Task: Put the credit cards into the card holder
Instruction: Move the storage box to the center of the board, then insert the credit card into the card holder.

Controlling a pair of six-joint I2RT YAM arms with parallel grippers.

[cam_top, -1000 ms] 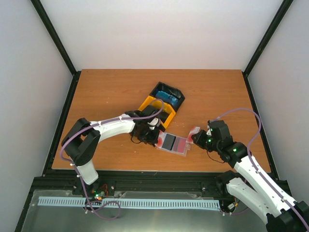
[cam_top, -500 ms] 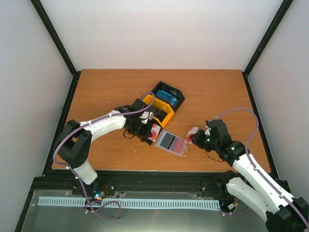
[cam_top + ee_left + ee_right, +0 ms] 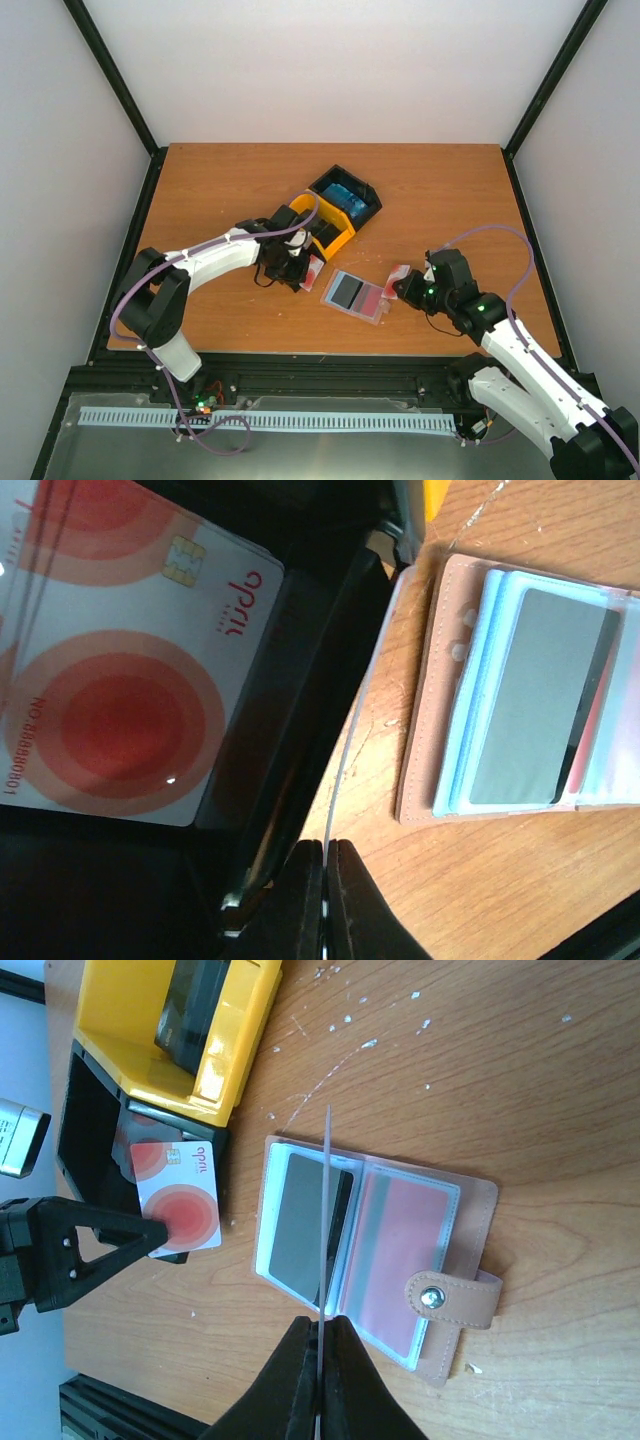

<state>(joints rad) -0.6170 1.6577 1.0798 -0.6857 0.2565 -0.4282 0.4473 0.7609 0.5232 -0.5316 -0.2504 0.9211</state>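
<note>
The left gripper is closed on a red-and-white card, which sits close beside the yellow bin and just left of the card holder.

The card holder lies open and flat on the tabletop, between the two arms. Its left page already shows a dark card behind the clear pocket. Its right page looks pinkish-red, and the snap tab sticks out on the far side.

The right gripper is also closed, pinching a second card. Its own camera sees that card edge-on, as a thin line crossing the left page. Whether the edge touches the holder cannot be told.

With a card in each gripper, the step in hand looks like feeding one of them into a free pocket. It would go best one arm at a time, with the other waiting clear so the cards do not meet over the holder. The leading edge should be square to the pocket mouth and come in at a shallow angle, so the corner slips under the clear film instead of riding over it. Nothing pins the holder down, so a slow, light push matters, because it may skid or fold. The gripper should let go only once most of the card is seated.
</note>
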